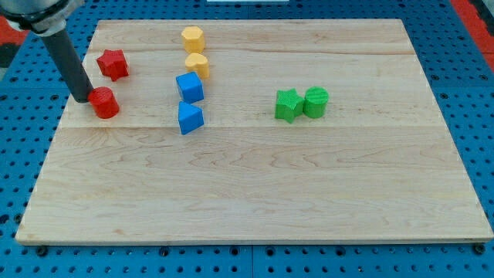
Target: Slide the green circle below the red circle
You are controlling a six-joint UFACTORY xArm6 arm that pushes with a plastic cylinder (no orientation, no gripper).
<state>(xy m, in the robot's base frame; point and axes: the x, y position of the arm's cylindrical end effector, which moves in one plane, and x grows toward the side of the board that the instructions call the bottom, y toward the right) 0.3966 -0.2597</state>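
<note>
Tip: bare rod end, nothing to open or close, gripped nothing; stood at the view's left, touching or just beside the red circle on its left side.
Green circle: lay right of centre, touching the green star on that star's right.
Key relation: green circle well apart from tip, far to the view's right, at about the same height.
Goal spot: bare board under red circle, toward the view's bottom.
Likely need: getting round to green circle's right side, then pushing left and slightly down.
In the way: green star; blue blocks near the path.

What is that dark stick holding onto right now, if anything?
Nothing is held. My tip has no claw; it only pushes. It rests on the board right beside the red circle, on its left, far from the green circle.
</note>
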